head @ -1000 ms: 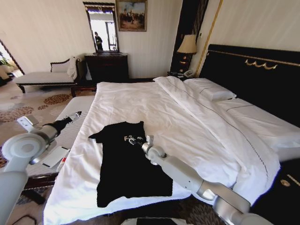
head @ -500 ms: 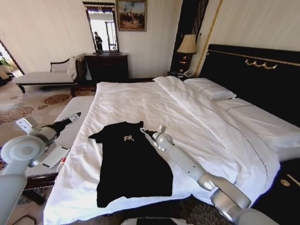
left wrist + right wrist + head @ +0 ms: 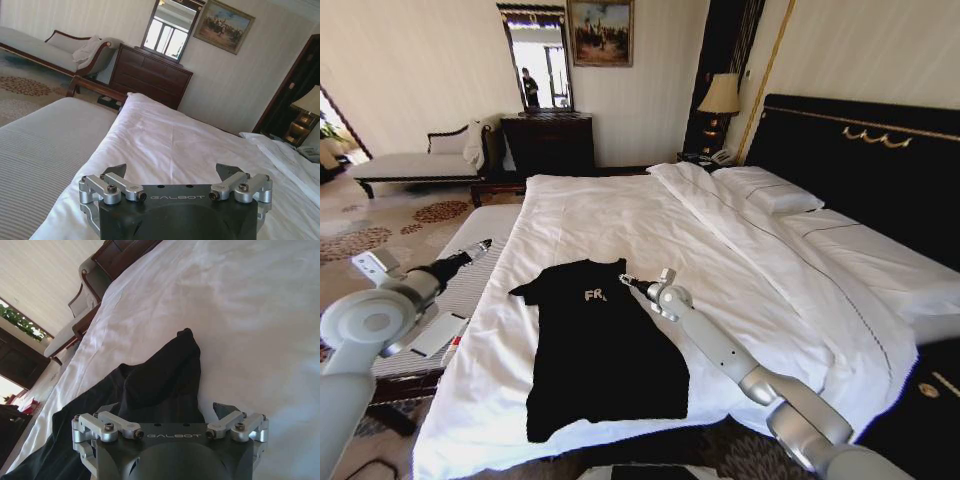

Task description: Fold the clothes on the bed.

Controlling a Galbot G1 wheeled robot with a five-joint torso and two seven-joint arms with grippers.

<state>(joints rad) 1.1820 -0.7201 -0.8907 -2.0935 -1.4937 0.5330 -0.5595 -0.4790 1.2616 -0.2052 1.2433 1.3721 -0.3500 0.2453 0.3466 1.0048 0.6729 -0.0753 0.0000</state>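
The T-shirt (image 3: 600, 345) lies flat on the bed (image 3: 740, 250), near the foot edge closest to the robot, with its collar toward the dresser wall. One second ago the right gripper (image 3: 628, 281) was low over the chest and hid the lettering. Half a second ago it had already moved off to the shirt's right shoulder, and the white letters "FR" (image 3: 594, 295) came into sight. Since then it has hardly shifted. Its fingers are spread apart and they hold nothing; in the right wrist view the black cloth (image 3: 165, 375) rises in a small hump between and beyond them, not pinched.

I judge that the right sleeve side was just folded inward and let go, because that edge of the shirt now runs straight while the left sleeve (image 3: 527, 290) sticks out. So one side fold seems done and the other is not yet made.

The left gripper (image 3: 480, 246) hangs beside the bed, over a grey striped bench (image 3: 470, 280), with its fingers open and empty.

The shirt is soft matte cotton that wrinkles and bunches easily. The duvet (image 3: 165, 145) is smooth white fabric with shallow creases. The headboard (image 3: 860, 160) is dark and hard, with gold ornament.
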